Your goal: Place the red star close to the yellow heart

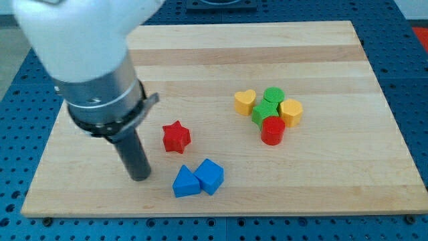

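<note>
No fingers, only my tip (139, 175), touching nothing, left of red star (176, 137), yellow heart (245, 102) well apart

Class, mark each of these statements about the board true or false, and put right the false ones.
1. The red star touches the yellow heart. False: bare board lies between them.
2. My tip is to the view's left of the red star. True.
3. Two blue blocks lie below the red star. True.
4. The red cylinder stands alone at the view's top. False: it sits in the cluster with the green blocks and yellow blocks.
</note>
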Controlling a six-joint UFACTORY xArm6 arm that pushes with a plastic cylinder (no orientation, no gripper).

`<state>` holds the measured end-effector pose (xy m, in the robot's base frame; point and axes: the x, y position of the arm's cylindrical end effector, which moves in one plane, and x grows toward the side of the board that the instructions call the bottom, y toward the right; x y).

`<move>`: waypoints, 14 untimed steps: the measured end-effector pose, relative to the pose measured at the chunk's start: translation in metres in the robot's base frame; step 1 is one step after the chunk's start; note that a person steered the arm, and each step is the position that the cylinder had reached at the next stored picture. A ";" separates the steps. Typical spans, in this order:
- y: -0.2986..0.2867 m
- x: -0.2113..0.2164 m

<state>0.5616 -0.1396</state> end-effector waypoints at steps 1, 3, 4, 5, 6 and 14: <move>0.005 -0.032; 0.060 -0.080; 0.047 -0.074; 0.043 -0.048; 0.046 -0.027; 0.093 -0.078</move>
<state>0.4839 -0.0465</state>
